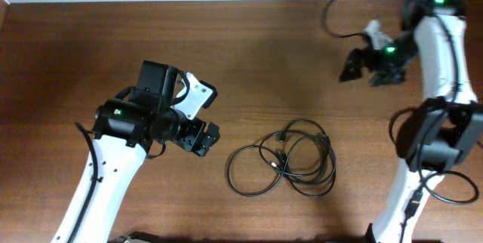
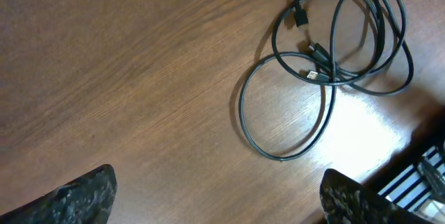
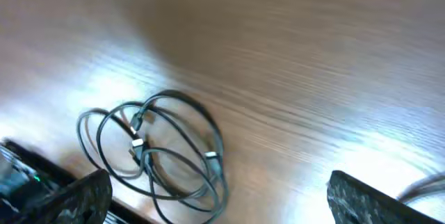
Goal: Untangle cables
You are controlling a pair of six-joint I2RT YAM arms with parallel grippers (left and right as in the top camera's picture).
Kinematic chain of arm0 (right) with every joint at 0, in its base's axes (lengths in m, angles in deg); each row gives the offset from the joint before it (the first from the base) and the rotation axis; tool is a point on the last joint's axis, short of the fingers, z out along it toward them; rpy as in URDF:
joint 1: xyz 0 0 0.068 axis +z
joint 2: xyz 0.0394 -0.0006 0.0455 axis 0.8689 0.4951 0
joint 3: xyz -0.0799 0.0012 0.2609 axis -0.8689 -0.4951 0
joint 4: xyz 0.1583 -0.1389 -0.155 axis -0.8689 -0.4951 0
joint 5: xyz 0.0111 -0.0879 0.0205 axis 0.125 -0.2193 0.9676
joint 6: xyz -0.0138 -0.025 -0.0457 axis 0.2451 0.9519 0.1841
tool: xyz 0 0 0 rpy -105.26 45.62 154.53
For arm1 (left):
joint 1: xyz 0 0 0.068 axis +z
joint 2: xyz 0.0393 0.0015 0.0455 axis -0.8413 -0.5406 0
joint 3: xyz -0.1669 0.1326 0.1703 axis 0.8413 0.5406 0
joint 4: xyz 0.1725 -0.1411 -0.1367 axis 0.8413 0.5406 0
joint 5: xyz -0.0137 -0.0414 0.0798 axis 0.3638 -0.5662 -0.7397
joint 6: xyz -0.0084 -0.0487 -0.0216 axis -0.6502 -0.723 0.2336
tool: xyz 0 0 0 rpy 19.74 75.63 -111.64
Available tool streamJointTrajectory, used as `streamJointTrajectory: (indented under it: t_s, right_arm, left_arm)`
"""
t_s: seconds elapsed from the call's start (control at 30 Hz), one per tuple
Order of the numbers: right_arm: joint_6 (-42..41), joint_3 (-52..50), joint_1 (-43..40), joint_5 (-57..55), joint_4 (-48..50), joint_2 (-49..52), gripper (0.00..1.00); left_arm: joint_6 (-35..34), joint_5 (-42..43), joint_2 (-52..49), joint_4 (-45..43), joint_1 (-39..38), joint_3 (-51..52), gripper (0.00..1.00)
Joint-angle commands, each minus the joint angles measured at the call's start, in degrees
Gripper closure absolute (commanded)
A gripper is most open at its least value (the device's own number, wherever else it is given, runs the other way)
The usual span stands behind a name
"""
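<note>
Left end effector (image 1: 205,139) spread beside the cables (image 1: 285,158); right end effector (image 1: 363,72) spread, well apart

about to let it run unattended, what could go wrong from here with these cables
1. The cables lie in overlapping loops, so the open left gripper may pinch several strands at once and drag the whole bundle.
2. The plugs sit inside the crossings; pulling one loop could snag them and tighten the tangle.
3. The right gripper is open and far from the bundle, so nothing pins it down.
</note>
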Motion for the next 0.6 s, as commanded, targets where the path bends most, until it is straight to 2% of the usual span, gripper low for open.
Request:
streamJointTrajectory:
  t_s: [0.0, 0.07, 0.1, 0.13, 0.23, 0.3, 0.33, 0.4, 0.5, 0.53, 0.57]
  right_arm:
    - [0.7, 0.13, 6.23, -4.52, -1.46, -4.0, 0.01]
    - [-1.9, 0.15, 6.75, -6.43, -0.48, -13.27, 0.01]
    - [-2.89, 0.15, 6.36, -6.58, 0.63, -21.49, 0.01]
    - [-2.93, 0.13, 6.34, -6.56, 1.22, -31.56, 0.01]
    - [-8.81, 0.13, 6.34, -11.1, 0.33, -46.4, 0.01]
    - [-9.38, 0.13, 6.34, -11.45, -0.09, -56.65, 0.01]
    - [-10.25, 0.13, 6.38, -11.45, -0.85, -58.75, 0.01]
    - [-10.43, 0.13, 6.38, -8.44, -4.59, -61.16, 0.01]
    - [-10.6, -0.26, 6.45, -4.81, -4.57, -62.03, 0.01]
    - [-10.58, -0.28, 6.45, -1.79, -4.57, -62.03, 0.01]
    - [-10.58, -0.28, 6.45, -1.46, -4.57, -62.16, 0.01]
  left_arm:
    - [15.93, 15.39, -0.11, 1.42, -0.09, 0.22, 0.06]
    - [18.03, 16.98, -0.74, 0.0, -0.81, 1.44, 0.13]
    - [18.03, 17.0, -2.27, -1.9, -2.34, 2.08, 0.16]
    - [18.51, 16.96, -5.97, -4.61, -6.14, 2.19, 0.25]
    - [18.82, 14.93, -14.64, -10.71, -14.05, 2.19, 0.19]
    - [18.84, 6.51, -22.12, -19.3, -20.59, 2.19, 0.25]
    - [18.84, 5.73, -23.76, -21.24, -22.08, 2.19, 0.26]
    - [18.84, 5.7, -28.7, -29.27, -25.97, 2.19, 0.36]
    - [18.84, 4.63, -33.77, -36.96, -28.83, 2.19, 0.31]
    - [18.75, 4.26, -35.93, -41.07, -29.11, 2.19, 0.4]
    - [18.18, 4.24, -37.48, -42.99, -29.18, 2.19, 0.42]
